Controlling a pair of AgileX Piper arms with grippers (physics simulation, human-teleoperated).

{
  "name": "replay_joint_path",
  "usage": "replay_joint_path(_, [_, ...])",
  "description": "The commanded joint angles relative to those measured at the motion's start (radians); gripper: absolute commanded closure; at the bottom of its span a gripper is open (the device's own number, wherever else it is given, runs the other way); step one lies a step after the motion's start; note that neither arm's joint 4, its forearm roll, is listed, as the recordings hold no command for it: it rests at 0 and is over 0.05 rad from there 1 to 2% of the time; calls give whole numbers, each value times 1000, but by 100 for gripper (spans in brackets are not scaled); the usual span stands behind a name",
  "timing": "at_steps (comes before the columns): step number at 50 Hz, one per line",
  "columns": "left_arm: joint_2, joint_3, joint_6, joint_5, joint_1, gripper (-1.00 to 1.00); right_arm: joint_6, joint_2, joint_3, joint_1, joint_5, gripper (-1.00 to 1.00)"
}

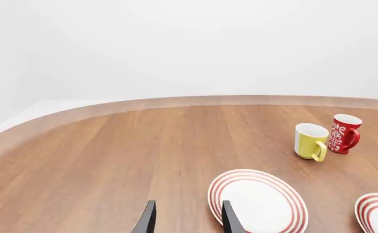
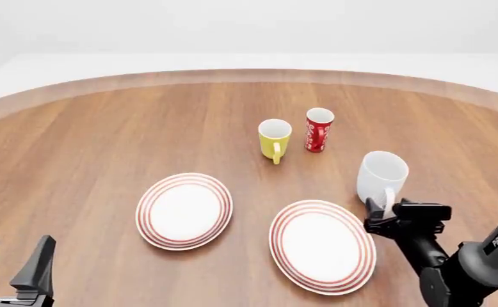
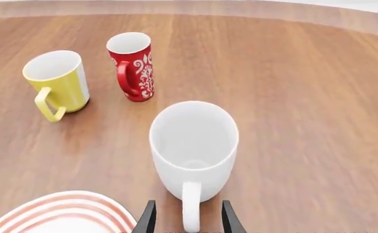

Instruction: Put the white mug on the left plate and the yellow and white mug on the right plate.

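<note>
The white mug [image 2: 381, 174] stands upright on the table just beyond the right plate [image 2: 322, 246], its handle [image 3: 190, 206] pointing back at my right arm. My right gripper [image 2: 386, 211] is open, one finger on each side of that handle, not closed on it. The yellow and white mug [image 2: 274, 139] stands upright farther back, near the table's middle. Nothing is on the left plate [image 2: 184, 210] or on the right plate. My left gripper [image 2: 11, 256] is open with nothing in it, low at the near left, well left of the left plate.
A red mug with white patterns [image 2: 319, 130] stands just right of the yellow and white mug. The round wooden table's far edge [image 2: 249, 73] curves across the back.
</note>
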Motion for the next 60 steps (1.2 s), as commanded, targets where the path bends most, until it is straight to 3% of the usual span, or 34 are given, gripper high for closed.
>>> replay_joint_path(1, [0,0,0,0,0,-100,12,44,-18,6,3,100])
replay_joint_path(21, [0,0,0,0,0,-100,-8,-131,50,-2,30,100])
replay_joint_path(46, [0,0,0,0,0,-100,-21,-477,111,129,209,100])
replay_joint_path(60, [0,0,0,0,0,-100,-43,-580,90,232,301,100])
